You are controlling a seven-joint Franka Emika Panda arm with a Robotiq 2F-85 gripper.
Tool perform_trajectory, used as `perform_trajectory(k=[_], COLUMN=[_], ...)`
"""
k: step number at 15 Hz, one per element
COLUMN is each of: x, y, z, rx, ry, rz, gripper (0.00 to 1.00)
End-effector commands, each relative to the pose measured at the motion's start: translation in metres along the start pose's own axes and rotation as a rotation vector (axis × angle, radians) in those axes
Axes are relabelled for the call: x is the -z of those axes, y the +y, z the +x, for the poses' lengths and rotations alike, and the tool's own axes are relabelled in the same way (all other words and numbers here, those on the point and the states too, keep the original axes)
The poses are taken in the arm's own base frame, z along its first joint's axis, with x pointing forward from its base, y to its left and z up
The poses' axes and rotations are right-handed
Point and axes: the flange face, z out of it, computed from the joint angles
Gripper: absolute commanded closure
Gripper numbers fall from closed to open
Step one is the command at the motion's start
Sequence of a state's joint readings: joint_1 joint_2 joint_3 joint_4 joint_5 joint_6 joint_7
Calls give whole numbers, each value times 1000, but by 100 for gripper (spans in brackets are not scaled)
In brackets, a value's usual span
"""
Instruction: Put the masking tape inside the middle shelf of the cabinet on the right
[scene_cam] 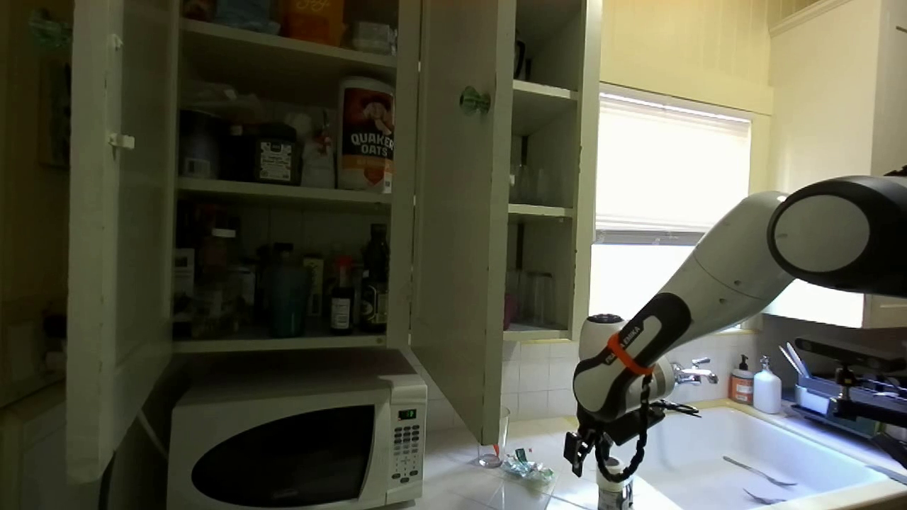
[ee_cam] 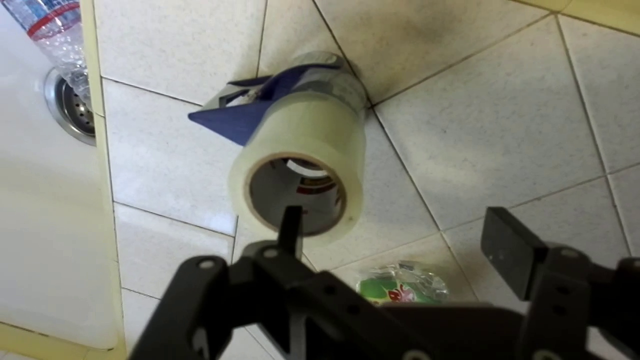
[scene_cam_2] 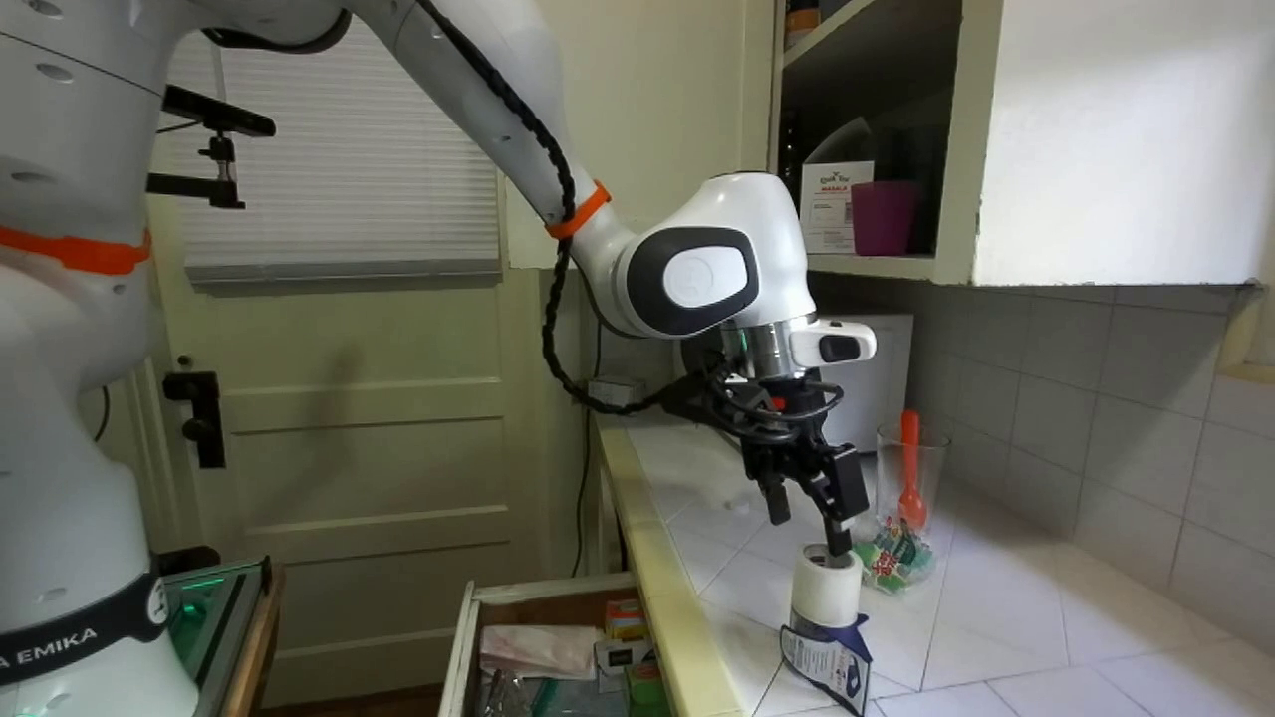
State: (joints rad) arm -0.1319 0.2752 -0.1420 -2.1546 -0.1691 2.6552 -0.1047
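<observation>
Clear tumbler (scene_cam_2: 936, 466) with orange spoon (scene_cam_2: 910, 473), crumpled wrapper (ee_cam: 405, 286) near. Off-white tape roll (ee_cam: 320, 132), hollow centre, blue printed card (ee_cam: 252, 112) at base, stands on tiled counter (ee_cam: 520, 120); gripper (ee_cam: 400, 235) above, fingers (ee_cam: 512, 252) spread apart.

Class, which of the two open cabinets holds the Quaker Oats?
The wide cabinet above the microwave: the oats stand inside it, whereas the narrow cabinet beside it shows glasses.

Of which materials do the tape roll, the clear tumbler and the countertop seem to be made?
Tape roll: smooth, likely plastic film by its milky sheen, perhaps paper.
Clear tumbler: smooth glass or plastic; its transparency fits both.
Countertop: likely ceramic tile, softly shiny, with joint lines.
</observation>
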Motion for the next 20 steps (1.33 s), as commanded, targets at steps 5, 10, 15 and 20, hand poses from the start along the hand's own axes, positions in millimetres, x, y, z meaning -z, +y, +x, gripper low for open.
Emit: perform_trajectory(k=[5, 10, 15, 20], x=[12, 10, -1, 0], y=[1, -4, -1, 0], z=[-20, -25, -24, -22], rx=[-50, -61, -61, -59], ry=[-2, -14, -19, -19], rz=[-65, -54, -34, -37], gripper=[6, 7, 12, 56])
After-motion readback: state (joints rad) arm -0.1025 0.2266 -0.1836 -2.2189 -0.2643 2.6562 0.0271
